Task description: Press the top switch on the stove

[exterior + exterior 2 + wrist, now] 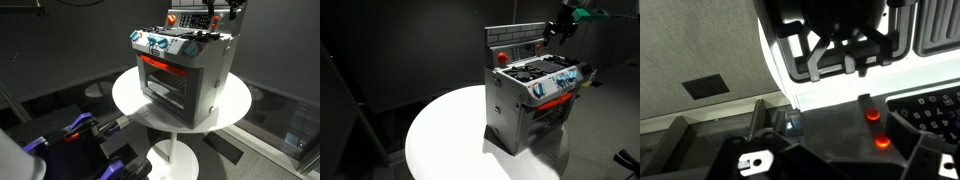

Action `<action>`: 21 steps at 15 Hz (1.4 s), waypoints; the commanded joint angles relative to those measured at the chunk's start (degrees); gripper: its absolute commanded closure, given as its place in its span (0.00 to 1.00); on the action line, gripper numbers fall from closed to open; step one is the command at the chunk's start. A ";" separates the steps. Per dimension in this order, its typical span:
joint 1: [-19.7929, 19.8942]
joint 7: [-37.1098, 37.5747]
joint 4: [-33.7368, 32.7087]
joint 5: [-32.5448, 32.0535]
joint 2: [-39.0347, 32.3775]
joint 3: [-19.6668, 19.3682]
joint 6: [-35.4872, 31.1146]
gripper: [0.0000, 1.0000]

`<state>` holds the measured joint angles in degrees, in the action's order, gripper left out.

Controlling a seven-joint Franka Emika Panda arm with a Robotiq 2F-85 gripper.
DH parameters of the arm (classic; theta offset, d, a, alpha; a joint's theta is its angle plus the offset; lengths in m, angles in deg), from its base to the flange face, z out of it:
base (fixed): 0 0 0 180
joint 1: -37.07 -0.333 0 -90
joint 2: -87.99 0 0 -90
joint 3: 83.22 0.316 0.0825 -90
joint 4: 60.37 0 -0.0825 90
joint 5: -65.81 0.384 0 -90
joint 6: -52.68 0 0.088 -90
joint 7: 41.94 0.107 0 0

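Dim room; table (128, 95) glares white; stove (185, 75) window glows; wrist view soft.

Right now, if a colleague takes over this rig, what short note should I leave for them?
Gripper: holds nothing and hovers by the top of the back panel. Whether it is open or shut is unclear.
Stove: upright on the round white table, door window glowing.
Red switches: the wrist view shows two lit on the dark panel, apart from the gripper.
Done: gripper is near the panel.
Left: bring it onto the top switch and press. No contact is visible yet.
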<state>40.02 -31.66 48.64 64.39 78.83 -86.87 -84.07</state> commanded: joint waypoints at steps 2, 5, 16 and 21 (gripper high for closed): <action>-0.43 1.99 -2.55 -0.52 -0.93 -0.34 2.65 0.00; -0.43 2.40 -2.68 -0.47 -0.93 -0.33 3.14 0.00; -1.07 3.23 -12.23 -0.62 -10.01 -0.74 5.49 0.00; -1.01 1.96 -8.40 -1.15 -5.95 -0.75 5.70 0.00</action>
<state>39.46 -29.99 39.86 64.39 71.02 -86.93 -79.22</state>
